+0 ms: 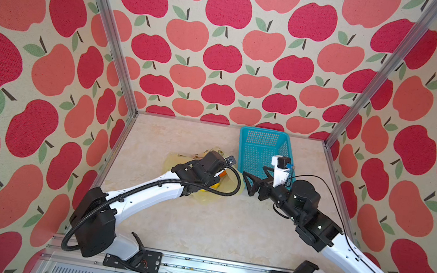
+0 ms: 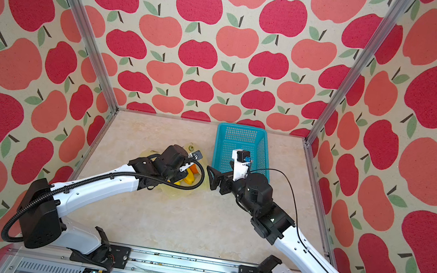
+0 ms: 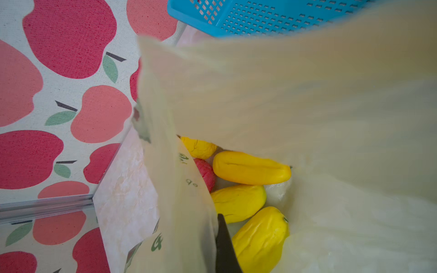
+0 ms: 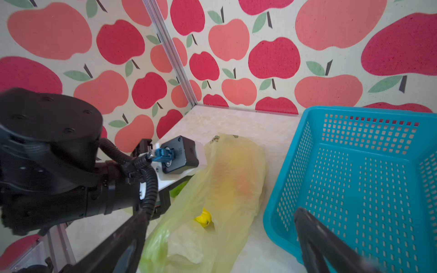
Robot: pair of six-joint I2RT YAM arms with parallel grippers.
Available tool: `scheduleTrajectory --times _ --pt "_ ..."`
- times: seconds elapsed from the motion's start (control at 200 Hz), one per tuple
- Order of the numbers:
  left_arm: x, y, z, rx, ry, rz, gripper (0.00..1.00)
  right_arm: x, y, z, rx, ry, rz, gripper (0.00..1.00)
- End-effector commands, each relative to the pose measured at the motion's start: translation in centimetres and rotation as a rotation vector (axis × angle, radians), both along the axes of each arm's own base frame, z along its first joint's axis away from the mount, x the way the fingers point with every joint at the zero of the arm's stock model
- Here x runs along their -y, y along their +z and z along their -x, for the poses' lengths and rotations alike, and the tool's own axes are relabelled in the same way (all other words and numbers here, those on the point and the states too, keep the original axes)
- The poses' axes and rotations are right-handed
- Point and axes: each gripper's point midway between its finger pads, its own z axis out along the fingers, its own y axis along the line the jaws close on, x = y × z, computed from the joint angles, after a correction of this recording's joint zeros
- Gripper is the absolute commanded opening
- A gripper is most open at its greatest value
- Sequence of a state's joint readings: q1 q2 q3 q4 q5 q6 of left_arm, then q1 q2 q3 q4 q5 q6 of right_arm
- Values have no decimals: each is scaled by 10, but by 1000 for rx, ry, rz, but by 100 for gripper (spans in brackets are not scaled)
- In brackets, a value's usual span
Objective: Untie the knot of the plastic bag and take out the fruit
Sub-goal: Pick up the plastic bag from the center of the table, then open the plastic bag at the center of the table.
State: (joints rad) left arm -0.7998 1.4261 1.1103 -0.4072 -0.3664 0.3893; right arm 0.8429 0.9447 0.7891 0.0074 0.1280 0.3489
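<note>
At the emptying step, the thin yellow-green plastic bag [image 4: 236, 179] lies open on the surface [image 1: 197, 223], left end effector [image 3: 223, 236] apparently clenched on its rim, so the released right end effector [image 1: 246, 183] should reach inside for yellow toy fruit [image 3: 250, 167].

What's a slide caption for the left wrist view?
Looking into the open plastic bag: yellow and pink-red fruit inside, teal basket beyond.

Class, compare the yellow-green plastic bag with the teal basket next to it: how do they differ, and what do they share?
The plastic bag is thin, translucent yellow-green film; the basket is stiff teal mesh. The bag lies crumpled and slumped; the basket stands square with straight walls. The bag holds fruit; no fruit shows in the basket. Both sit on the table, close together.
</note>
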Motion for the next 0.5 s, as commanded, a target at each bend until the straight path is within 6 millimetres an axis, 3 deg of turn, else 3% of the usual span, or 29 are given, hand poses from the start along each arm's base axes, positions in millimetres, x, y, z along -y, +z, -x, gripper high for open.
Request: scheduleTrajectory --times 0.0,0.09,0.185,0.375,0.495 --pt "-1 14 2 28 42 94 0 -7 -16 -13 1 -6 88 99" --pt "-2 15 5 28 41 112 0 -21 -26 -19 -30 20 133 99" --pt "-3 16 8 27 42 125 0 -31 -23 -20 -32 42 145 99" --pt "-11 24 9 50 53 123 0 -18 -2 -1 62 40 127 99" --pt "-12 29 9 52 47 140 1 -15 -2 21 82 95 122 99"
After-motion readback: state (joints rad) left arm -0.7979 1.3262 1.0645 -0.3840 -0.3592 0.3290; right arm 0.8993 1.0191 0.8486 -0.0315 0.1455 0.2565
